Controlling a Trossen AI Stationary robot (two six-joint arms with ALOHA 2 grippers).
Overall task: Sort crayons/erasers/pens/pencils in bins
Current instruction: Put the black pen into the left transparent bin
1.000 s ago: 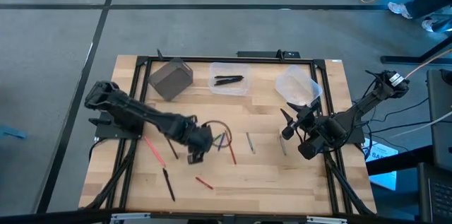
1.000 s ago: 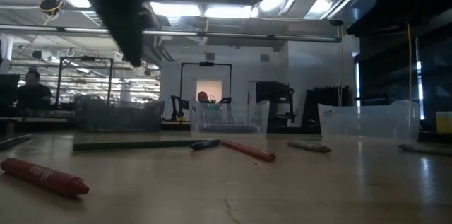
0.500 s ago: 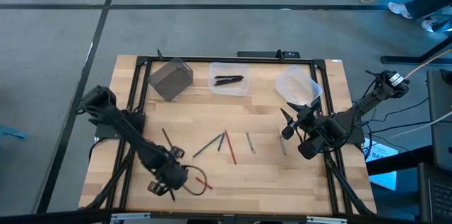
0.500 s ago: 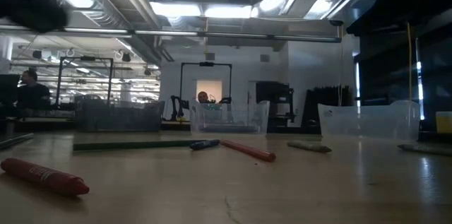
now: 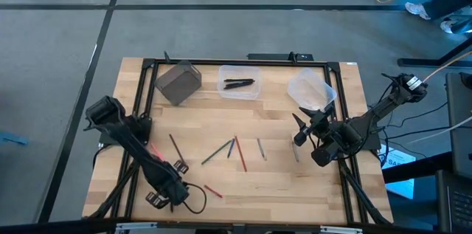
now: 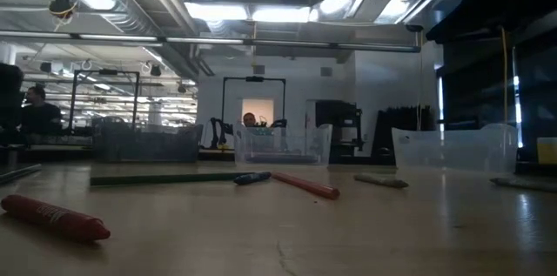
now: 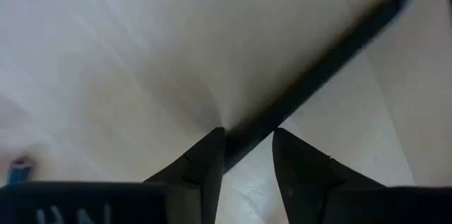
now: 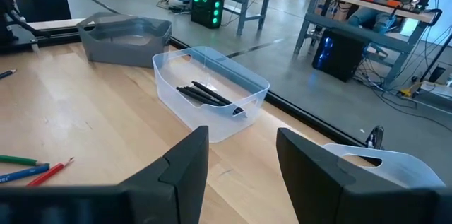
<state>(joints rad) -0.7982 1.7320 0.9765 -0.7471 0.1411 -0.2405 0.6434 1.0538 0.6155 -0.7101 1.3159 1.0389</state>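
Observation:
My left gripper is open, low over the table's near-left part, pointing down. A black pen lies flat on the wood and runs between its two fingers. My right gripper is open and waits above the table's right side. Loose sticks lie flat mid-table: a pink one, a black one, a green pencil, a red pencil and a red crayon. Along the far edge stand the grey box, the clear squarish tub and the clear rounded tub. My left gripper comes at the black pen from above with one finger on each side of the pen's shaft, the fingers lying across it. The pen lies flat on the table. Whether either finger touches it, I cannot tell.
Black pens lie in the clear squarish tub. A grey-green stick and a grey stick lie flat between the mid-table sticks and my right gripper. A black frame borders the table. A person shows far back in the room.
My left arm has swung from the middle of the table toward the near-left corner and come down over the black pen lying there. The sticks it covered mid-table show again. The right arm has kept still.

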